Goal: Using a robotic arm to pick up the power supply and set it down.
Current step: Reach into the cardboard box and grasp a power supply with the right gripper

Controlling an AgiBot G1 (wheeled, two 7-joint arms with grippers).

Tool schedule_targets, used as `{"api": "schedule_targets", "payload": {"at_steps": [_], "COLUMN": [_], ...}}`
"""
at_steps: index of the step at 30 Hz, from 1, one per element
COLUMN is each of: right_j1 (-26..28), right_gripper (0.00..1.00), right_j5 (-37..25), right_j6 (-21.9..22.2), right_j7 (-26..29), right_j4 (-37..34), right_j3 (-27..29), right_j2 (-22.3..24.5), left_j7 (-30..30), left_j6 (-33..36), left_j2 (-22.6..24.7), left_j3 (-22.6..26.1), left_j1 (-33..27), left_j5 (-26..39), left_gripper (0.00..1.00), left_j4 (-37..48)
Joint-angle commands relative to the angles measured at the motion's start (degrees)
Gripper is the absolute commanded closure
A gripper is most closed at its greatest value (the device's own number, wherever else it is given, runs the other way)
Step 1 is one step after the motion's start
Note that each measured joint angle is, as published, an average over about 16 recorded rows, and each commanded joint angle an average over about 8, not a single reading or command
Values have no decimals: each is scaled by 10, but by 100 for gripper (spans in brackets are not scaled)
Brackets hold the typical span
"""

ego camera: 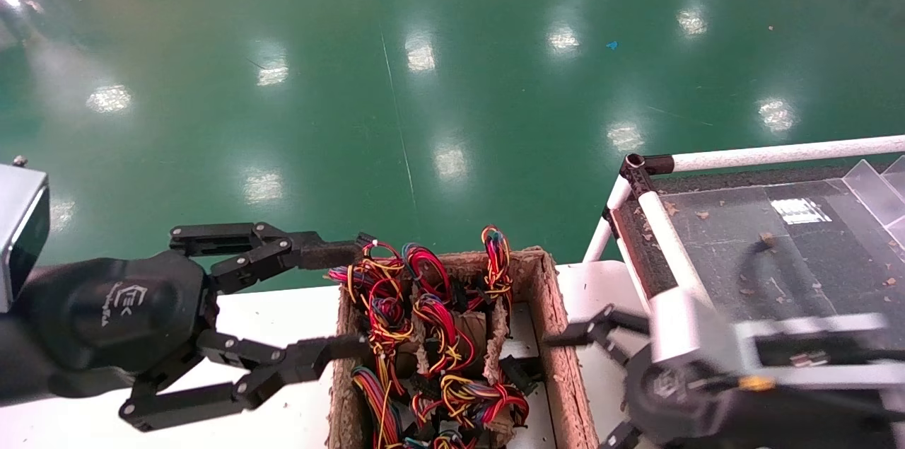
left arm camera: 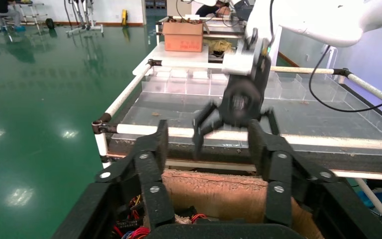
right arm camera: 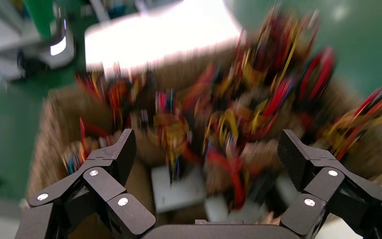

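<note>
Cardboard box [ego camera: 558, 336] on the white bench [ego camera: 283, 315] is crammed with red and yellow wires [ego camera: 431, 322]; grey power supply cases show between them. Left pincer [ego camera: 357, 300] and right pincer [right arm camera: 206, 164] gape, the left only partly, the right wide, holding nothing, so picking hasn't started
</note>
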Motion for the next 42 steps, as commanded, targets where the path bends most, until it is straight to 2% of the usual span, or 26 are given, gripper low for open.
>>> {"api": "schedule_targets", "payload": {"at_steps": [1,8,9,23,42], "right_j1": [13,39,41,49,40], "right_gripper": [7,95,100,100,100], "right_j5": [-41,-122,-130,-187,-201], "right_j6": [3,18,18,42,67], "right_j7": [15,36,38,60,56], "right_j4": [0,-1,-1,-24,-57], "right_j3": [-21,-59,-63,-93,-96], "right_j2": [-12,-54,-59,-109,-123], "left_j7": [0,0,0,0,0], "left_j6": [0,0,0,0,0], "left_j2": [0,0,0,0,0], "left_j3": [0,0,0,0,0], "left_j1": [0,0,0,0,0], "left_j5": [0,0,0,0,0], "left_gripper": [0,0,0,0,0], "left_j4": [0,0,0,0,0]}}
